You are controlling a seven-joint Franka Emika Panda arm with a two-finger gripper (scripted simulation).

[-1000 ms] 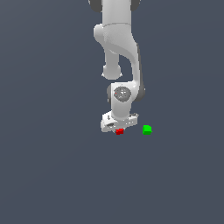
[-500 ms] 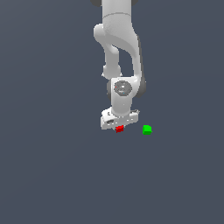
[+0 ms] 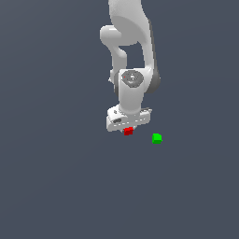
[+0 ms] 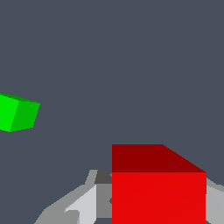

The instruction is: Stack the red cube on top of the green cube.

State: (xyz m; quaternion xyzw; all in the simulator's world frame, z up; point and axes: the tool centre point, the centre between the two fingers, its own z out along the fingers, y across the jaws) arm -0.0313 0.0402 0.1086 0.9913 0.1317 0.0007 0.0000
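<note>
From my remote station, I watch the white Franka gripper [image 3: 128, 127] carry the tiny bright-red cube [image 3: 128, 131] upward. Compared with a second ago, the wrist and its load sit slightly higher in the exterior view, and the red cube has risen with them while the tiny bright-green cube [image 3: 157, 138] has not shifted. I read that as the lift after a grasp: the pick looks done, and the carry across to the green cube is what remains.

The wrist view backs this up. The red cube [image 4: 158, 188] fills the near field, flanked on both sides by pale grey finger [image 4: 83, 205] surfaces, so I judge the jaws to be clamped on it rather than merely straddling it. The green cube [image 4: 17, 113] shows off to one side, well apart from the red one, resting alone on the plain dark-grey floor [image 3: 56, 177].

The arm stands nearly upright, its upper links stacked above the wrist and the hand pointing straight down. In the exterior view the green cube lies near the gripper, toward that view's right and a little lower in the picture. Next I would expect a short sideways move to centre the red cube over the green one before lowering.
</note>
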